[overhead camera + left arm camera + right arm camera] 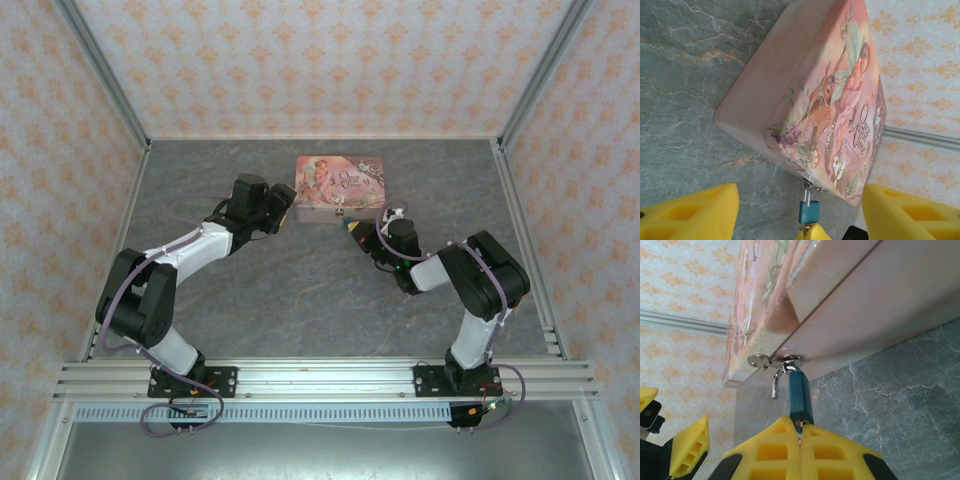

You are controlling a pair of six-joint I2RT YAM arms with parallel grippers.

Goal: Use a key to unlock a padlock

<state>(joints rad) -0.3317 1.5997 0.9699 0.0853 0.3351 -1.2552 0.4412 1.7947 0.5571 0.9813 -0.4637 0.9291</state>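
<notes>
A small teal padlock [800, 397] hangs from the metal latch [775, 360] on the front of the pink illustrated box [338, 188]. Its shackle [776, 385] shows a free end swung out to the left of the body. My right gripper [800, 432] is shut on the key [799, 425], a thin metal sliver that sits in the lock's bottom end. In the left wrist view the padlock [808, 212] dangles below the box [805, 85], with the right gripper's yellow tip [812, 232] under it. My left gripper [800, 197] is open at the box's left end, holding nothing.
The box stands near the back middle of the grey marble tabletop [300, 300]. Patterned walls with metal rails [105, 80] close in the back and both sides. Both arms reach in toward the box from left and right.
</notes>
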